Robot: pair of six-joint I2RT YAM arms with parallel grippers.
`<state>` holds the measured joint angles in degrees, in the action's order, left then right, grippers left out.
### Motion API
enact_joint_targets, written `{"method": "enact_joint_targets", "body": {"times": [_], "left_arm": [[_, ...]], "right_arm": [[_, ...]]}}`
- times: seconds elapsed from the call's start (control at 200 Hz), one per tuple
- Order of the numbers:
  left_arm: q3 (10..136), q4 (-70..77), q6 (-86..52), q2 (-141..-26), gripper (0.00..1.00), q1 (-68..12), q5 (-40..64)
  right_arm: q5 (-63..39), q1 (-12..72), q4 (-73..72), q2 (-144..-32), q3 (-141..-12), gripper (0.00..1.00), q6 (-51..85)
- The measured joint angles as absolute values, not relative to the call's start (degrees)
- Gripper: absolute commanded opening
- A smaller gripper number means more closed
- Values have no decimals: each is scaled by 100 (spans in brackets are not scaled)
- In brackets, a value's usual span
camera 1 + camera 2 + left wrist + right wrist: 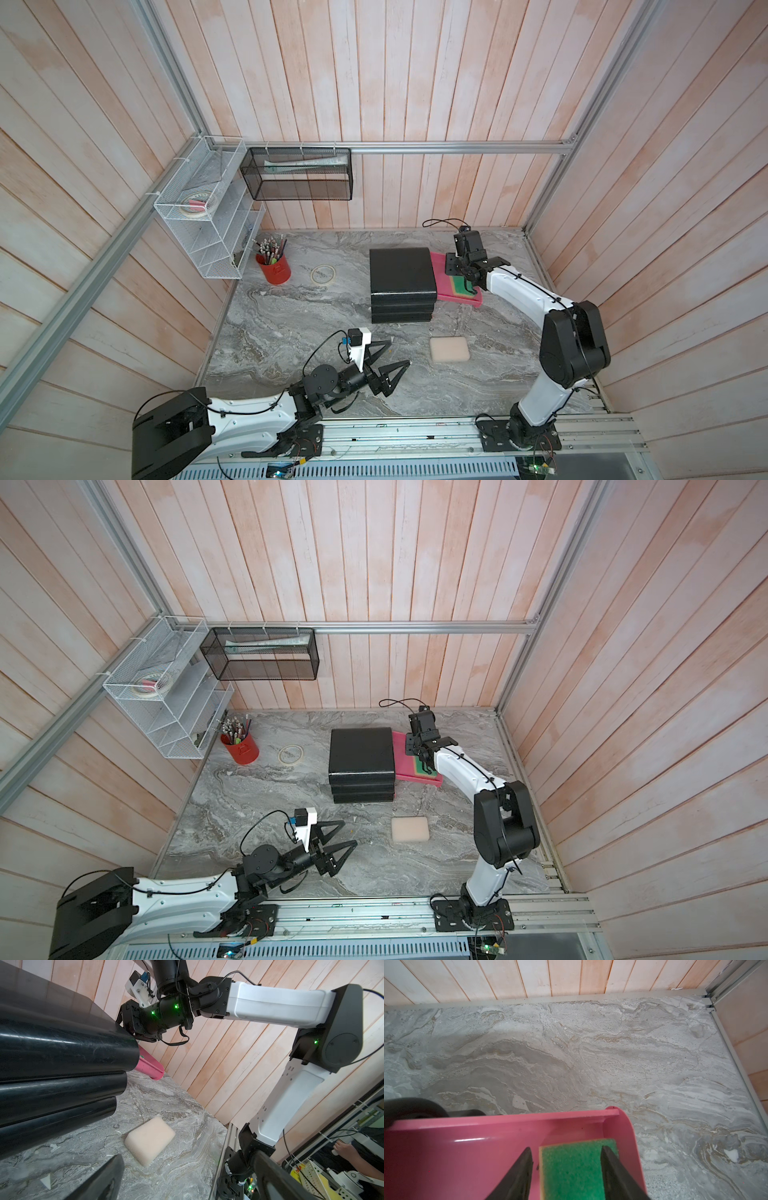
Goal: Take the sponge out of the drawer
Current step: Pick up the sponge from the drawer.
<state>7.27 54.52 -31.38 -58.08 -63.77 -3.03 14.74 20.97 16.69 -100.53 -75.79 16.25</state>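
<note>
Grey marble table (291,316) with the black drawer unit (401,274) toward the back of it. The unit's top drawer, the pink drawer (467,1157), is pulled out of its right side. The left gripper (400,351) is held level, well above the table in front of the unit, jaws spread all the way and nothing in them. A beige foam pad (449,350) lies flat on the table, also in front of the unit and off toward its right corner.

Now the sponge (571,1167). It lies flat in the pink drawer at the end farthest from the unit, tucked against the drawer's curved front. From what shows, its long side runs along that front, crosswise to the way the drawer slides, but one end is cut off in the right wrist view, so not 100% sure. Green scouring side faces up, with a thin yellow foam layer showing at the edge.

The right gripper (566,1148) is down over it with jaws about half spread, one finger on each side of the sponge. One finger sits over the sponge's edge, while the other has a sliver of pink between it and the sponge, so no real squeeze on it.
</note>
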Motion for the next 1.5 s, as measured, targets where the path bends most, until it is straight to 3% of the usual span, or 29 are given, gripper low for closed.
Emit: {"method": "enact_joint_targets", "body": {"times": [0.195, 0.335, 0.415, 0.65, 0.845, 1.06, 1.5], "left_arm": [[727, 5341, -3153, -5625, 100, -6375, -375], [727, 5284, -3153, -5564, 100, -6375, -414], [727, 5245, -3151, -5535, 100, -6375, -460], [746, 4939, -3065, -5507, 100, -6375, -685], [1354, 4560, -2532, -5835, 100, -6377, -1092], [2333, 4871, -1588, -7004, 100, -6375, -1616], [4351, 6545, 399, -9699, 100, -6399, -2311]], "right_arm": [[1404, 2097, 1896, -10278, -7677, 41, 1603], [1339, 2097, 1922, -10280, -7723, 11, 1627], [1323, 2097, 1957, -10280, -7767, 0, 1623], [1297, 2088, 1879, -10106, -7706, 0, 2047], [725, 1949, 1046, -8696, -6884, 0, 2980], [-191, 1798, -410, -7249, -6073, 0, 4600], [-871, 2351, -1459, -6539, -4910, 0, 6759]]}}
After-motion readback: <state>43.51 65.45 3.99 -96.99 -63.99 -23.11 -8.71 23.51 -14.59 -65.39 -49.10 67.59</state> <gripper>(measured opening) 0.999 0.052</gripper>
